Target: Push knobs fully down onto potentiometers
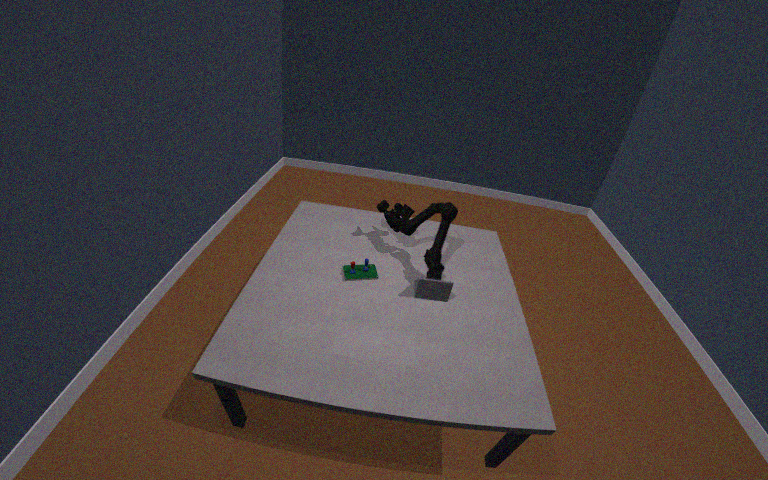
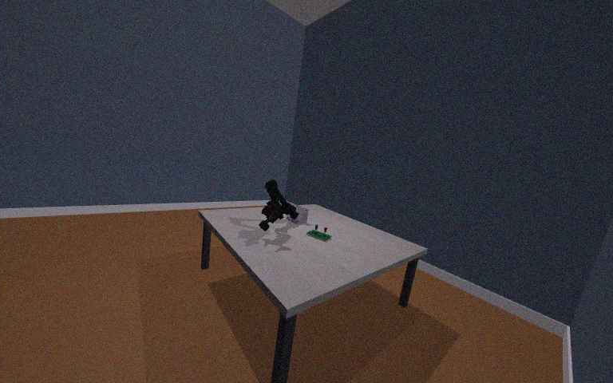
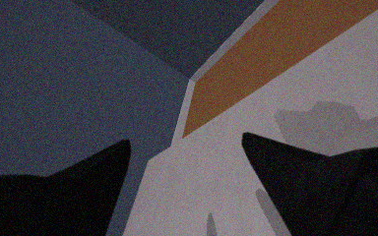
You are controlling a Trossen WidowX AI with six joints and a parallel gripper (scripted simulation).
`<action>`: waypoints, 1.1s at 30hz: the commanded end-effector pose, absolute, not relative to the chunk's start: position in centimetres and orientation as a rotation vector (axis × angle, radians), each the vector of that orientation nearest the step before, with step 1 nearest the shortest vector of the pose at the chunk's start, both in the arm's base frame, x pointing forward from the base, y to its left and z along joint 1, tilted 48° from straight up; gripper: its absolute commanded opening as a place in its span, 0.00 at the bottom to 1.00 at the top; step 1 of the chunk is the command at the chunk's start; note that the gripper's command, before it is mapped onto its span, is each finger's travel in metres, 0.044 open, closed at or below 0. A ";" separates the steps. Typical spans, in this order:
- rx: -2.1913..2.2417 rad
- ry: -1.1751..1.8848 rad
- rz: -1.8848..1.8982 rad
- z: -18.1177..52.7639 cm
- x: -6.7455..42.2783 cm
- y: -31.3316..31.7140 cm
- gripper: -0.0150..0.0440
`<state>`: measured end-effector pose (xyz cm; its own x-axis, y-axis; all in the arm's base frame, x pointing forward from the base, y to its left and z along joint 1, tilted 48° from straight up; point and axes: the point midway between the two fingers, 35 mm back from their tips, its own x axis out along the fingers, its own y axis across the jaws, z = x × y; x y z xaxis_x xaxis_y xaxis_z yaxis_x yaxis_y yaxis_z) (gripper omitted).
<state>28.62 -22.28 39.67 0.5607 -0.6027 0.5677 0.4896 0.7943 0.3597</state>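
Observation:
A small green circuit board (image 1: 359, 271) stands on the white table, left of the arm's base; it also shows in the exterior view (image 2: 318, 234). A red knob (image 1: 352, 264) and a blue knob (image 1: 366, 262) stick up from it on their shafts. In the exterior view the blue knob (image 2: 315, 227) is left of the red knob (image 2: 325, 230). My gripper (image 1: 384, 207) is open and empty, raised above the far part of the table, well away from the board. In the wrist view my two dark fingers stand wide apart (image 3: 186, 162), pointing at the table's corner; the board is out of that view.
The arm's grey base plate (image 1: 433, 289) sits right of the board. The table's far edge and corner lie just beyond the gripper. Orange floor and blue walls surround the table.

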 end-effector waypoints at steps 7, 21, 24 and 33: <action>0.217 -0.608 -0.660 37.2 32.0 -22.0 0.62; 0.229 -0.192 -0.660 29.8 39.2 -19.3 0.25; 0.226 -0.098 -0.654 28.1 40.5 -18.4 0.25; 0.193 0.118 -0.643 24.4 42.6 -16.2 0.25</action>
